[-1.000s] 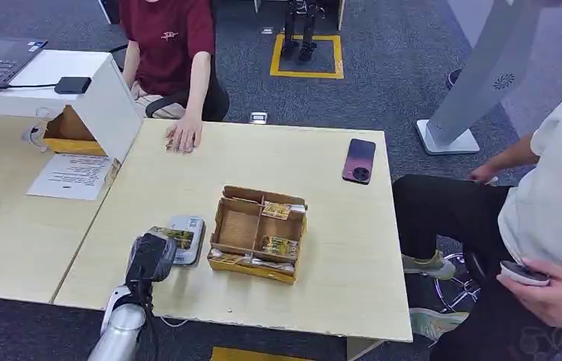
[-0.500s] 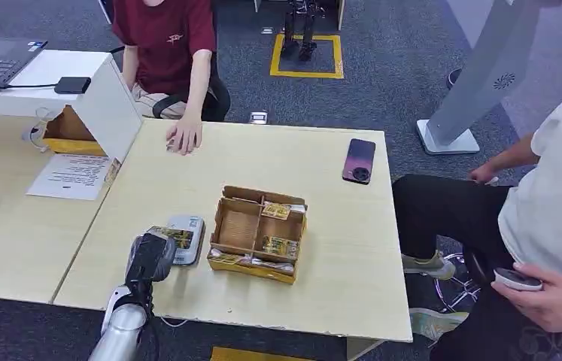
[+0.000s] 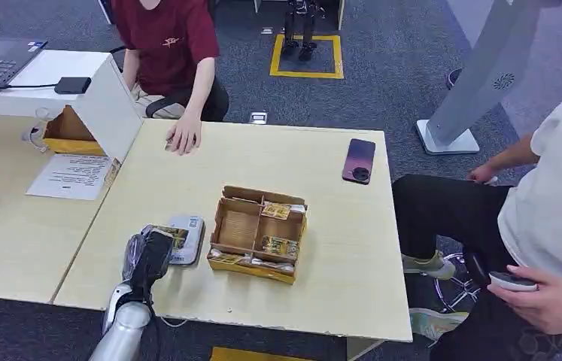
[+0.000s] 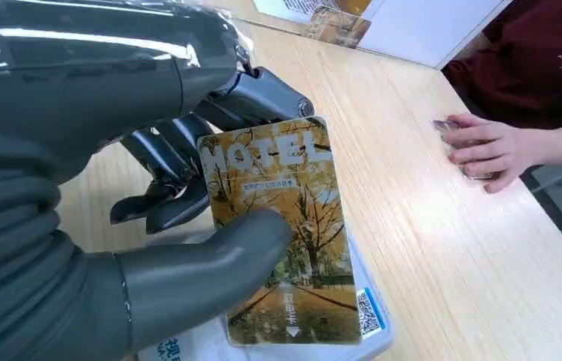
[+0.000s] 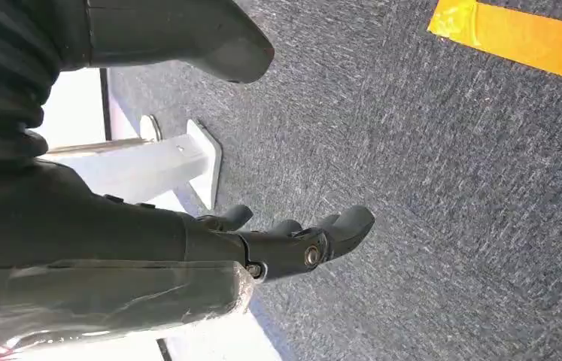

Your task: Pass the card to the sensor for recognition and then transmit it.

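Note:
My left hand (image 3: 150,256) holds a yellow hotel card (image 4: 281,233) printed with autumn trees, the thumb (image 4: 210,263) on its face and the darker fingers behind. The card (image 3: 171,237) lies over the white card sensor (image 3: 187,239) near the table's front left. Whether card and sensor touch I cannot tell. A brown cardboard tray (image 3: 259,233) with more cards stands just right of the sensor. My right hand (image 5: 293,241) hangs over grey carpet, fingers apart and holding nothing.
A person in a dark red shirt sits across the table with a hand (image 3: 184,135) flat on it. A phone (image 3: 359,159) lies at the far right. Another person (image 3: 548,218) sits at the right holding a small device (image 3: 512,281). A white raised box (image 3: 104,98) stands at the far left.
My left hand has drawn back slightly to the left with the card, still over the sensor. The seated person's hand with the device dropped lower.

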You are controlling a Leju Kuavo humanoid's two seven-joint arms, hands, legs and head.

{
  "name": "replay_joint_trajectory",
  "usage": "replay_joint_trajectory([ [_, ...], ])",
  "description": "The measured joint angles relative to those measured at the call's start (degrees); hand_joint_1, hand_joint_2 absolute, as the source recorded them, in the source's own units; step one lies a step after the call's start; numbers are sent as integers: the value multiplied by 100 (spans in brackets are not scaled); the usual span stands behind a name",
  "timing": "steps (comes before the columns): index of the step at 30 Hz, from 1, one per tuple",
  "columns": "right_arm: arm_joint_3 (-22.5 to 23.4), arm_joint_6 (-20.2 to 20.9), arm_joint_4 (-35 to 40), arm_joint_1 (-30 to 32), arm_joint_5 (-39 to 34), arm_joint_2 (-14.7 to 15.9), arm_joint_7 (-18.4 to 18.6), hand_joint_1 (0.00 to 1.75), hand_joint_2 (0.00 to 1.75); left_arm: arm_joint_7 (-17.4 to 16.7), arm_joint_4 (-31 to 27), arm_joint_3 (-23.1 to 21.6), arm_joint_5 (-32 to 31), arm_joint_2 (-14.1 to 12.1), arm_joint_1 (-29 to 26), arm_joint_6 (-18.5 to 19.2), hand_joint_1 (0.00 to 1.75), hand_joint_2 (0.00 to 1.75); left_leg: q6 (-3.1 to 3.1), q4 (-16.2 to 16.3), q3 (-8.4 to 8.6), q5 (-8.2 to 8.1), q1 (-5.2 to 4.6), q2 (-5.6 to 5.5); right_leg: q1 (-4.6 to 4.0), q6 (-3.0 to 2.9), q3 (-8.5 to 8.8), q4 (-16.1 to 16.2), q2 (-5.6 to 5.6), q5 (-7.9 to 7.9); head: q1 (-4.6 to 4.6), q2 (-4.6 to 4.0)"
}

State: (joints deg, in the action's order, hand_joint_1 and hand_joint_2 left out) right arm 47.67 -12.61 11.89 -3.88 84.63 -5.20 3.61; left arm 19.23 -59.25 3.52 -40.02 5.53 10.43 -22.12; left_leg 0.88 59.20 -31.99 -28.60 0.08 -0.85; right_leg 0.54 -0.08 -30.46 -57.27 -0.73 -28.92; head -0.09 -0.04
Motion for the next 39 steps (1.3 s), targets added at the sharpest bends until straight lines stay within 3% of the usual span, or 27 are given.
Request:
replay_joint_trajectory([
  [5, 7, 0, 0, -1, 31, -2, -11, 0, 175, -79, 168, 0, -356, -13, 67, -303, 175, 175, 0, 0, 0, 0, 0, 0, 0, 0, 1, 0, 0, 0, 0, 0],
  [22, 13, 2, 0, -4, 109, -2, -35, 0, 175, -184, 511, 0, -718, -28, 199, -443, 175, 175, 0, 0, 3, 0, 0, 0, 0, 0, 4, 0, 0, 0, 0, 0],
  [27, 26, 9, 0, -4, 127, -2, -35, 0, 175, -422, 664, 0, -1276, -24, 211, -747, 175, 175, 0, 0, 4, 0, 0, 0, 0, 0, 4, 0, 0, 0, 0, 0],
  [36, 83, 9, 0, -6, 135, -4, -35, 0, 175, -533, 822, -7, -1505, -4, 274, -834, 175, 175, 0, -1, 12, 0, 0, -1, 0, 0, 12, 0, 2, 0, 0, 0],
  [39, 92, 9, 0, -11, 155, -4, -37, 0, 175, -673, 951, -9, -1808, 13, 326, -1078, 175, 175, -1, -1, 18, 1, 0, -1, 0, 0, 18, 0, 2, 0, 0, 0],
])
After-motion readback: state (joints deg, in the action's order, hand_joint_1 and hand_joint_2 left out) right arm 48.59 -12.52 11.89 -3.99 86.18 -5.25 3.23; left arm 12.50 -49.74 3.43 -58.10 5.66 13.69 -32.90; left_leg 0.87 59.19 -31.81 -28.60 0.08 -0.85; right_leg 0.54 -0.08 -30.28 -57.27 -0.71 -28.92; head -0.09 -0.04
